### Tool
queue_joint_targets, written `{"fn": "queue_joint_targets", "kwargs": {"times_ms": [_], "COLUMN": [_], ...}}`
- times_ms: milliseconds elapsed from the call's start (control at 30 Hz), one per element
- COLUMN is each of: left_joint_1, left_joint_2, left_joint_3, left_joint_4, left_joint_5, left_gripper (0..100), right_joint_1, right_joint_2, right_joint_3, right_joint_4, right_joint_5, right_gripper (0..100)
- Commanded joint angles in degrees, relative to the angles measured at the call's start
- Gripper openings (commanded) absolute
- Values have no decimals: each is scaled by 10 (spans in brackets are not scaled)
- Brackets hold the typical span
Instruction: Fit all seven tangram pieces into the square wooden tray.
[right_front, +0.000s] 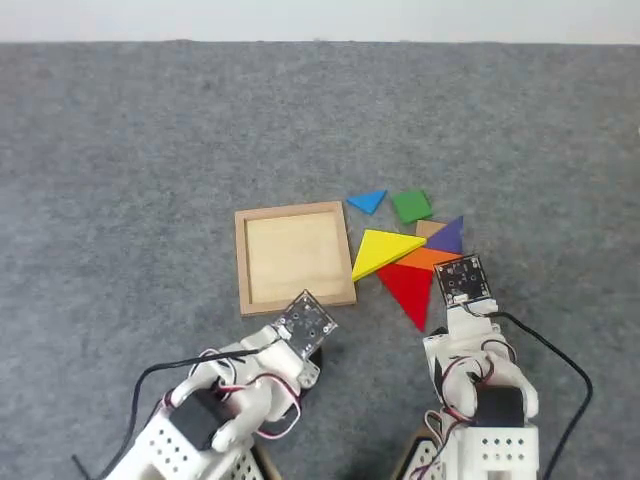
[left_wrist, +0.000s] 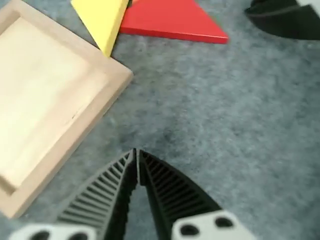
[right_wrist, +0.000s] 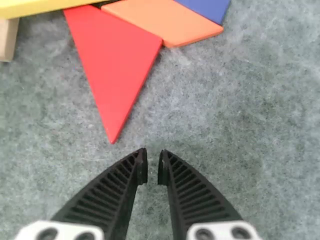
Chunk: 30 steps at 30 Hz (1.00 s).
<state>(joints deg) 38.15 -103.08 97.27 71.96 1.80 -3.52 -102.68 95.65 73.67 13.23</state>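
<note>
left gripper (left_wrist: 136, 167) fingers together, wooden tray (left_wrist: 112, 87) corner just past its tips, right gripper (right_wrist: 152, 170) fingers nearly together, red triangle (right_wrist: 117, 65) tip just ahead, yellow triangle (left_wrist: 102, 15) touching tray rim

- A robotics lab bench or test setup, by the look of it.
- A grey felt-like mat (right_front: 120, 150) covers the table, with a plain pale wall (right_front: 320, 20) behind.
- The left arm (right_front: 235, 395) and right arm (right_front: 480, 395) are small white units with exposed circuit boards (right_front: 463, 280) and loose black cables (right_front: 150, 372).
</note>
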Motion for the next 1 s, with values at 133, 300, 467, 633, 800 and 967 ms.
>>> {"fn": "queue_joint_targets", "kwargs": {"times_ms": [133, 300, 467, 633, 800, 967], "left_joint_1": [36, -94, -242, -256, -259, -212], "left_joint_2": [-10, -11, -6, 92, 387, 685], "left_joint_3": [-7, -11, -85, -245, -435, -639], "left_joint_4": [-53, -111, -140, -76, -19, 65], "left_joint_5": [-11, -316, -267, -266, -267, -269], "left_gripper": [14, 15, 17, 122, 243, 241], "right_joint_1": [6, 7, 6, 6, 6, 6], "right_joint_2": [0, 0, 0, 0, 0, 0], "right_joint_3": [8, 8, 8, 8, 8, 8], "right_joint_4": [5, 5, 5, 5, 5, 5], "right_joint_5": [-3, -3, -3, -3, -3, -3], "right_gripper": [55, 55, 55, 55, 55, 55]}}
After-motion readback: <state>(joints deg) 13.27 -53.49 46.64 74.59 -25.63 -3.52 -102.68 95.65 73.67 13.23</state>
